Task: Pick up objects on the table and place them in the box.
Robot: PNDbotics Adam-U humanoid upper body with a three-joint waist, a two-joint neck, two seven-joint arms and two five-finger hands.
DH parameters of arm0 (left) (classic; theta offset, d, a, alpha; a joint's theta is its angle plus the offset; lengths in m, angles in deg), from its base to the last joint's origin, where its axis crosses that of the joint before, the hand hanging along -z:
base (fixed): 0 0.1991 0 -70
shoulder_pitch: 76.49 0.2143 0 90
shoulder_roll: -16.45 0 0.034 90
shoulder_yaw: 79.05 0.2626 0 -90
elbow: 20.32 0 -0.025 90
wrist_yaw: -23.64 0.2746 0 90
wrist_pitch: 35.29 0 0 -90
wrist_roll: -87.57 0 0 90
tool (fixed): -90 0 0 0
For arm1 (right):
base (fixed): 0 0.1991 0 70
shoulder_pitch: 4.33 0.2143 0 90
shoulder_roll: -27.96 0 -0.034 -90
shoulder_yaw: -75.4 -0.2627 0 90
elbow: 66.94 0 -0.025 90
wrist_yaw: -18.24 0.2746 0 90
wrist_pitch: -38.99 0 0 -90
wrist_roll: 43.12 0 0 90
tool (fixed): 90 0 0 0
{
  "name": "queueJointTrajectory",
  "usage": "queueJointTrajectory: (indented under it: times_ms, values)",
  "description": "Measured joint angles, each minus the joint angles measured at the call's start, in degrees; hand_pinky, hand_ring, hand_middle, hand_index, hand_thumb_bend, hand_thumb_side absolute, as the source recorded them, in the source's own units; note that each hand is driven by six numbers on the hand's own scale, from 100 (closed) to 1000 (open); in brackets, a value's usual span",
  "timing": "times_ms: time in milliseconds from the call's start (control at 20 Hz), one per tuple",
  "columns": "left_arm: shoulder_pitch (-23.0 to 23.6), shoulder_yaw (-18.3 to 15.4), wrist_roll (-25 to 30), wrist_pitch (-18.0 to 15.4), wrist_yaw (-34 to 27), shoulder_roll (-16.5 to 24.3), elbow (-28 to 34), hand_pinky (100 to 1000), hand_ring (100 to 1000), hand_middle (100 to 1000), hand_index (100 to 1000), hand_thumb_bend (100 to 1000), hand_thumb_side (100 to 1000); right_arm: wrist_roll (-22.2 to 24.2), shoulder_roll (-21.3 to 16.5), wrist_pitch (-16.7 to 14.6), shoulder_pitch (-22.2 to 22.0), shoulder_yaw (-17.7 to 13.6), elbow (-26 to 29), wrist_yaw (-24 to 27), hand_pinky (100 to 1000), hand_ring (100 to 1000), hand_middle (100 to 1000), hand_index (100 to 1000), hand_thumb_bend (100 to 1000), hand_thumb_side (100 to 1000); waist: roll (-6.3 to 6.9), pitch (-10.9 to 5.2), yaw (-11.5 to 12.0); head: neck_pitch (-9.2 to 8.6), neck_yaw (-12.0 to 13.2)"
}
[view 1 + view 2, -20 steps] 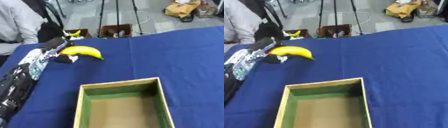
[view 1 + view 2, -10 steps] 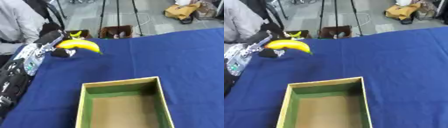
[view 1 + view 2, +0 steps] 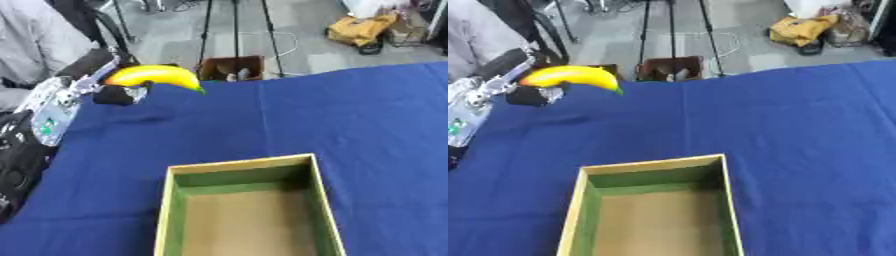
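While held aloft at upper left, banana (image 3: 154,76) pinched at its left end in left hand (image 3: 112,92), above blue desk (image 3: 350,120). Likely light, soft, easily bruised; best gripped mid-body. Open box (image 3: 245,210) waiting at lower centre. Right hand unseen.

The near end of the box (image 3: 241,167) is cut off by the lower picture edge. The banana's (image 3: 153,76) left end is partly covered by the left hand (image 3: 109,90), whose fingers are blurred. The left arm (image 3: 22,160) is cut by the left edge.
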Motion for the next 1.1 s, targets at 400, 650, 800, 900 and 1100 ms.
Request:
queueJointTrajectory:
  times_ms: [400,650,800,900,1100]
  values:
    - [2.90,2.65,3.28,1.83,-9.63,2.23,11.86,213,444,364,497,100,496,-0.03,-1.04,0.84,-0.50,0.04,0.00,1.87,703,448,472,617,100,1000,-0.27,-2.09,1.06,1.27,-1.37]
    - [4.35,4.20,5.25,3.79,-15.14,3.38,19.19,212,444,362,493,100,496,-0.17,-1.64,1.41,-0.65,0.05,0.00,2.84,702,452,473,617,100,1000,-0.32,-3.20,1.29,1.87,-1.95]
    - [5.08,5.31,5.81,4.62,-17.24,3.86,23.66,208,441,356,486,100,495,-0.31,-1.99,1.68,-0.95,0.05,0.00,3.49,700,451,472,616,100,1000,-0.38,-3.61,1.32,2.02,-2.21]
    - [5.55,6.09,5.97,5.12,-18.56,4.14,26.60,204,438,353,482,100,496,-0.31,-2.07,1.79,-0.99,0.06,0.00,3.90,700,451,472,616,100,1000,-0.44,-3.83,1.32,2.23,-2.36]
    - [6.44,7.58,6.46,6.33,-21.24,4.56,31.92,198,434,348,477,100,503,-0.52,-2.18,2.04,-1.00,0.06,0.00,4.39,700,452,472,616,100,1000,-0.59,-4.11,1.31,2.43,-2.42]
